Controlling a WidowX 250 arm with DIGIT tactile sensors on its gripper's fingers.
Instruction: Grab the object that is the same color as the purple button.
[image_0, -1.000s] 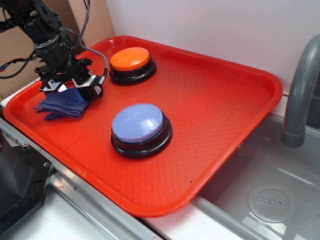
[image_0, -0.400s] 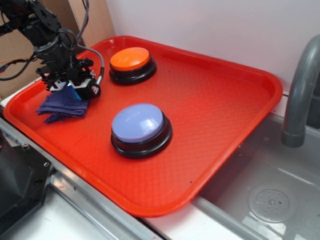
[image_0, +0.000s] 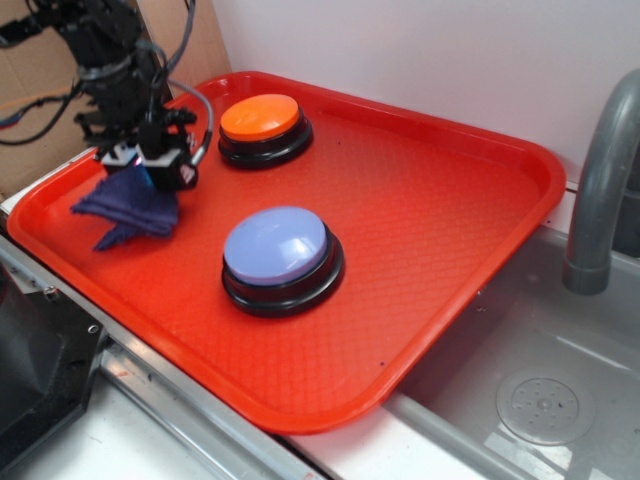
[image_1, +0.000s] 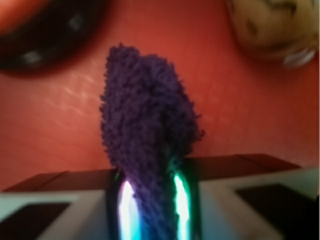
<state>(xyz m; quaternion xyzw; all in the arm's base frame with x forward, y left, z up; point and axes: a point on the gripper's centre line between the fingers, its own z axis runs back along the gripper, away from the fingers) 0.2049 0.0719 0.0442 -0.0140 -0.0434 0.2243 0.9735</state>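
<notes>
Purple knitted cloth (image_0: 130, 205) hangs pinched in our gripper (image_0: 140, 170) at the red tray's (image_0: 440, 200) far left, left of the purple button (image_0: 277, 247).

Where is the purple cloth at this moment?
In the exterior view the purple cloth hangs pinched in the end effector over the left end of the red tray, left of the purple button and below-left of the orange button.

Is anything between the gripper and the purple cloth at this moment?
No. The gripper is already shut on the purple cloth; the wrist view shows the fabric pinched between both fingers. In the exterior view the cloth hangs from it over the red tray, with nothing in between.
</notes>
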